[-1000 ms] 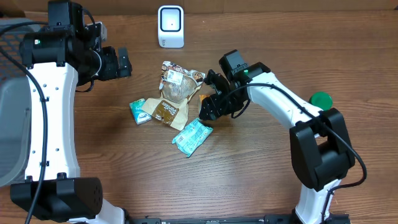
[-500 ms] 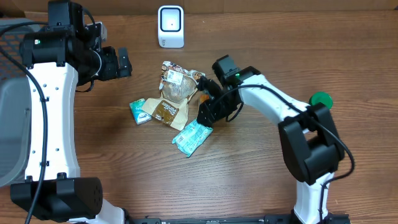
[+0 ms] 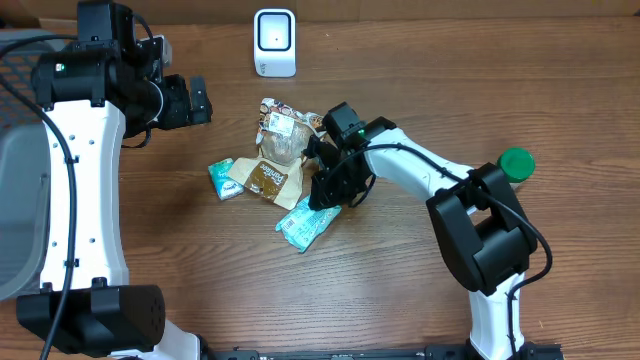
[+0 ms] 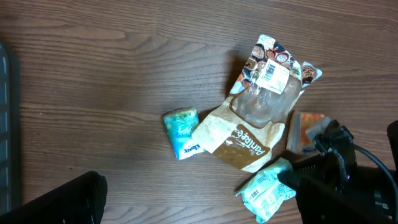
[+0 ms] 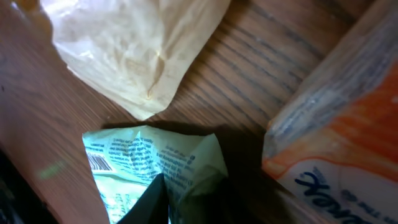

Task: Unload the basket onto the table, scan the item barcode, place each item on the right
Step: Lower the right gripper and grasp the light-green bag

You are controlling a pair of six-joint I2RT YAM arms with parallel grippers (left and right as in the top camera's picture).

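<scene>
A teal packet lies at the near side of a small pile of snack packs. My right gripper is down on the packet's upper right corner, and the film crumples between its dark fingers. In the right wrist view a barcode shows on the teal packet. The left wrist view shows the same teal packet beside the right arm. At the back of the table stands the white scanner. My left gripper hangs open and empty, up and to the left of the pile.
The pile also holds a tan paper bag, a clear pouch, a small teal tissue pack and an orange pack. A green round lid lies at the right. A grey basket is at the left edge.
The right arm has swung left and down onto the teal packet, and its fingers have closed on the corner. The left arm has stayed still.
</scene>
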